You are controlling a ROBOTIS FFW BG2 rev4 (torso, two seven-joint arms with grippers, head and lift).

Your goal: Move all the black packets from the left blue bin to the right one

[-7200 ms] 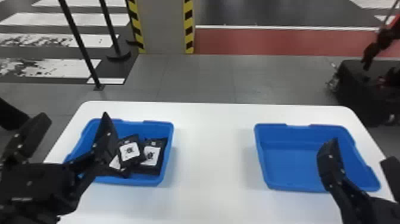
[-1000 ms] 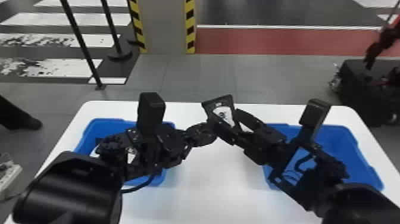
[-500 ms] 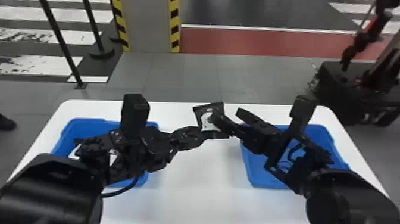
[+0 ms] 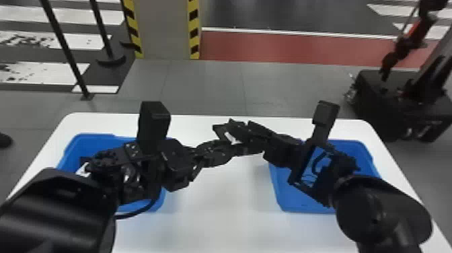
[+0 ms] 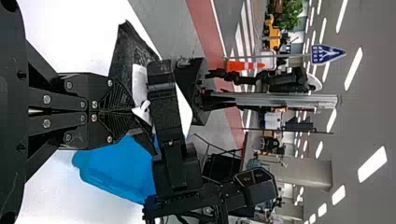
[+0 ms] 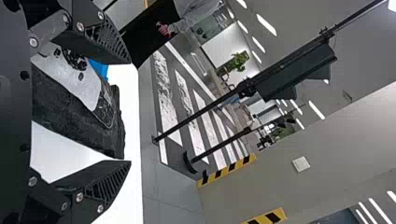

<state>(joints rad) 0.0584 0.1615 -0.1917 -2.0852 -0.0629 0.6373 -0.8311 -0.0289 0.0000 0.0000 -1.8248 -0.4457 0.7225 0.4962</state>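
Between the bins, above the table, my left gripper (image 4: pixel 226 151) is shut on a black packet (image 4: pixel 219 130) with a white label. My right gripper (image 4: pixel 235 139) reaches it from the right. In the left wrist view, the left gripper (image 5: pixel 135 112) pinches the packet (image 5: pixel 122 53), and a right finger crosses in front of its label. In the right wrist view the right gripper (image 6: pixel 130 112) stands open, the packet (image 6: pixel 70 112) between its fingers, nearer the upper one. The left blue bin (image 4: pixel 97 139) holds other packets, partly hidden by the left arm.
The right blue bin (image 4: pixel 353 148) lies beneath the right arm, which hides part of its inside. Both arms stretch over the white table (image 4: pixel 215 215), their grippers very close together. Beyond the table stands a dark robot base (image 4: pixel 380 101).
Earlier the grippers were apart, the left at the left bin, the right over the right bin. Over the last second the right gripper has moved left around the held packet; the head view has shifted slightly.
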